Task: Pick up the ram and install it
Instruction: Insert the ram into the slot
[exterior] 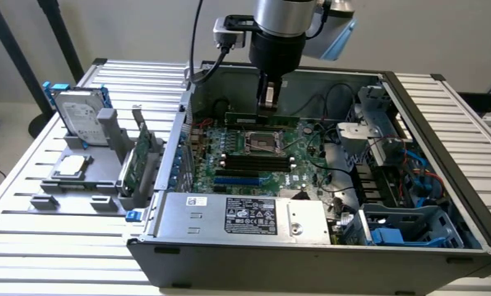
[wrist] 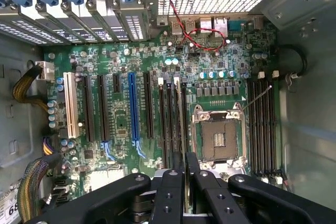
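Right, pincer (exterior: 267, 110) clamped on ram (exterior: 243, 116) beside CPU socket (exterior: 262, 140); wrist view adds red-black wires (wrist: 210, 38); power-supply label (exterior: 252, 217) unreadable.

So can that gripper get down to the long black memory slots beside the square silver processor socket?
Probably yes. The gripper, shut on the long green ram strip, hangs inside the open grey case above the slots, and no cable or card seems to cross them.
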